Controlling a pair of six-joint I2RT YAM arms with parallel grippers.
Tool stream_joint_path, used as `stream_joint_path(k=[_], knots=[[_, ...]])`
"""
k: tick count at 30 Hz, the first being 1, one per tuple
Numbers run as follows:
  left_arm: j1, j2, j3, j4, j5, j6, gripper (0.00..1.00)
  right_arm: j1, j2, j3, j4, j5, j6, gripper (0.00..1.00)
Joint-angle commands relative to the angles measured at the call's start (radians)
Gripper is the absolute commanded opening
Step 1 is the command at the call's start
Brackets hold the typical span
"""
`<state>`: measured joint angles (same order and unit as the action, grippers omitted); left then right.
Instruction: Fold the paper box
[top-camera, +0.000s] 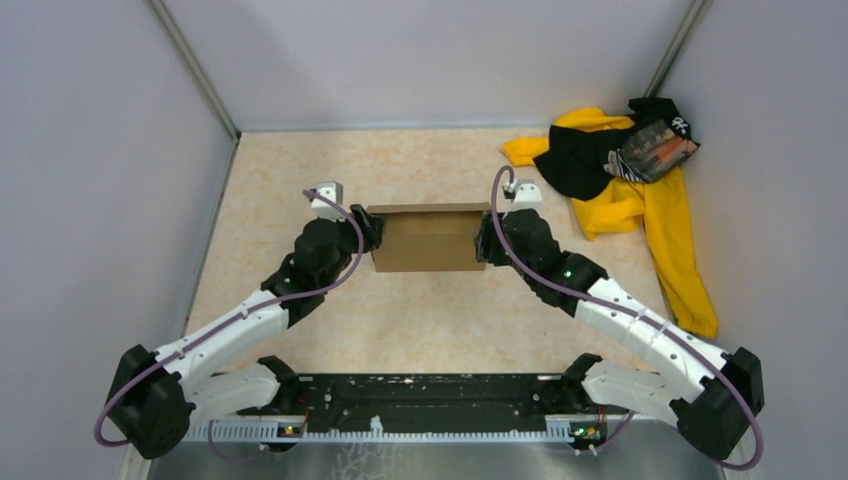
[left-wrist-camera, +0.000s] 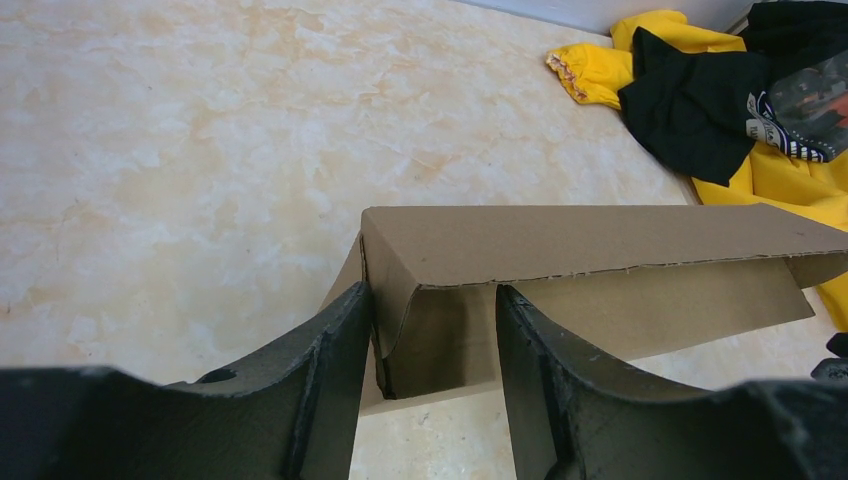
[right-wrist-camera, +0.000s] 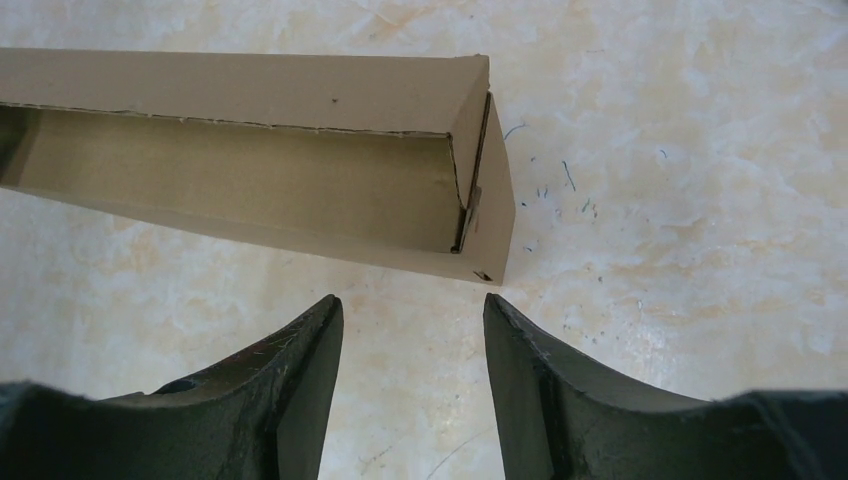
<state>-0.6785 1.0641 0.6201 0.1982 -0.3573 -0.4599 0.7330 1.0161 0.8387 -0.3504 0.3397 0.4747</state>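
Observation:
The paper box (top-camera: 428, 238) is brown cardboard, partly folded into a long shallow shape, and rests mid-table between both arms. My left gripper (top-camera: 370, 232) is at its left end. In the left wrist view the box (left-wrist-camera: 580, 240) has its end corner between the spread jaws of the left gripper (left-wrist-camera: 432, 290); one finger (left-wrist-camera: 330, 350) lies against the outer end wall, the other stands in front of the box's open side. My right gripper (top-camera: 484, 240) is at the right end. In the right wrist view, the right gripper (right-wrist-camera: 411, 298) is open, just short of the box (right-wrist-camera: 250, 90).
A yellow-and-black clothing pile (top-camera: 620, 170) lies at the back right, also seen in the left wrist view (left-wrist-camera: 720, 100). Grey walls close in the table on the left, back and right. A black rail (top-camera: 430, 400) with the arm bases runs along the near edge.

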Motion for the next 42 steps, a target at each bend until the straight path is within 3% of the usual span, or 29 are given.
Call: stream_joint_path(k=[1,9,14,42], knots=[[-0.017,0.06,-0.07,-0.321,0.067,-0.013,0.56,0.011,-0.058,0.045,-0.039,0.014,-0.012,0.54],[-0.017,0.054,-0.061,-0.324,0.074,-0.004,0.57,0.011,-0.108,0.117,-0.124,0.048,-0.031,0.54],[-0.017,0.047,-0.053,-0.332,0.103,0.007,0.62,0.011,-0.09,0.137,-0.114,0.047,-0.037,0.54],[-0.017,-0.031,-0.042,-0.457,0.149,-0.019,0.68,0.01,-0.045,0.156,-0.077,0.028,-0.031,0.55]])
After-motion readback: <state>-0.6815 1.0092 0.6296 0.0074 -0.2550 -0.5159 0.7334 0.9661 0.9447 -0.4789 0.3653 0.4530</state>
